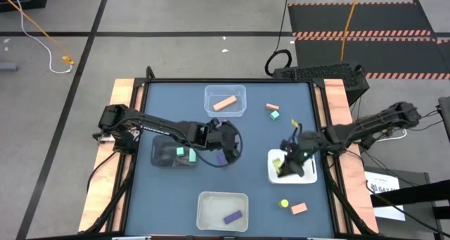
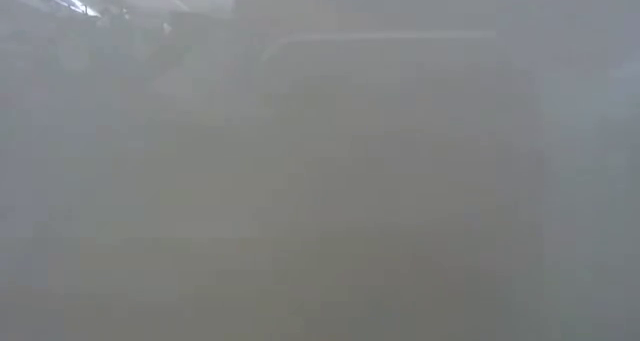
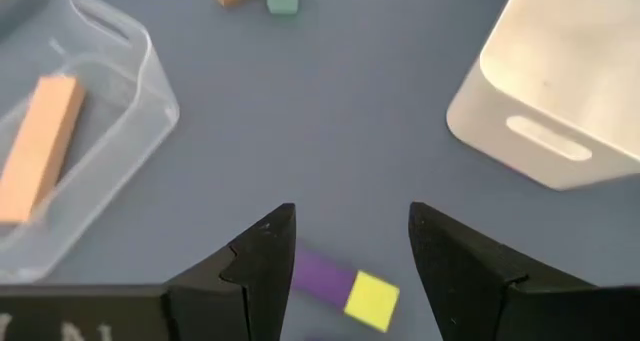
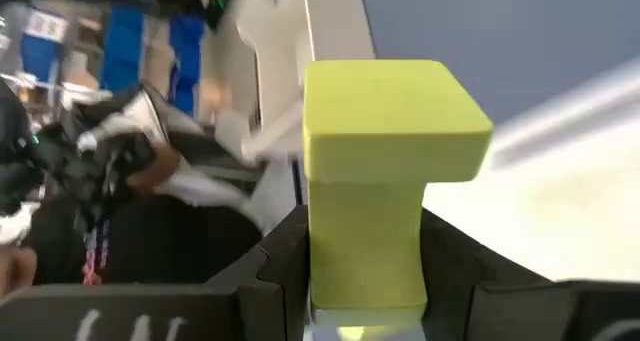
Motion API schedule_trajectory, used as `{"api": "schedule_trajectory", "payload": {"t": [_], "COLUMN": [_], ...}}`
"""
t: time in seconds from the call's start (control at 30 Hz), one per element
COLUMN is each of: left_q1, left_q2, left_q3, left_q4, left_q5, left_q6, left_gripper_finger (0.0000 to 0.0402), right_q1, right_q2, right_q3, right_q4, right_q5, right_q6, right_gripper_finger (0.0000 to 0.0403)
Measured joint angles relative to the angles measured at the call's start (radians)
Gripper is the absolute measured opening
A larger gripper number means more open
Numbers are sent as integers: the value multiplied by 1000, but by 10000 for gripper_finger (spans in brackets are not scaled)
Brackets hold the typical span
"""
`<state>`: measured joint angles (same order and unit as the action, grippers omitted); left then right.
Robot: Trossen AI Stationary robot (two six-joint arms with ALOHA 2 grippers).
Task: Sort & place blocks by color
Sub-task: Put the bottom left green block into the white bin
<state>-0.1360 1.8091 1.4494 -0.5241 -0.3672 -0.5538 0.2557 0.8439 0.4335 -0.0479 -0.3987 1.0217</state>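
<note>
your left gripper (image 3: pixel 345 246) hovers well above the dark blue table (image 1: pixel 260 138) near its middle, fingers apart, with a small purple bar block (image 3: pixel 322 274) and a yellow-green cube (image 3: pixel 373 300) lying touching each other below the fingertips. your right gripper (image 4: pixel 360 266) sits above the white rectangular tray (image 1: pixel 308 175) on the table's right side, clamped on a yellow-green t-shaped block (image 4: pixel 385 171). an orange bar block (image 1: pixel 225 103) lies in the clear plastic tray (image 1: pixel 241 93) at the far edge. a teal cube (image 1: pixel 181 151) rests in the black tray (image 1: pixel 160 159) on the left. another purple bar (image 1: pixel 233 216) lies in the near clear tray (image 1: pixel 207 201). the low view is fogged.
</note>
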Motion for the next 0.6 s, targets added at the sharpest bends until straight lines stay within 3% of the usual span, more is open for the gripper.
{"api": "schedule_trajectory", "payload": {"t": [0.33,0.5,0.6], "left_q1": [0,0,8], "left_q2": [0,0,2], "left_q3": [-29,-121,-184], "left_q4": [-2,22,127], "left_q5": [10,10,6], "left_q6": [-133,-232,-272], "left_gripper_finger": [195,195,195], "right_q1": [136,129,121], "right_q2": [0,0,0], "right_q3": [0,0,0], "right_q4": [-204,-223,-210], "right_q5": [54,59,92], "right_q6": [118,35,-71], "right_gripper_finger": [125,260,325]}}
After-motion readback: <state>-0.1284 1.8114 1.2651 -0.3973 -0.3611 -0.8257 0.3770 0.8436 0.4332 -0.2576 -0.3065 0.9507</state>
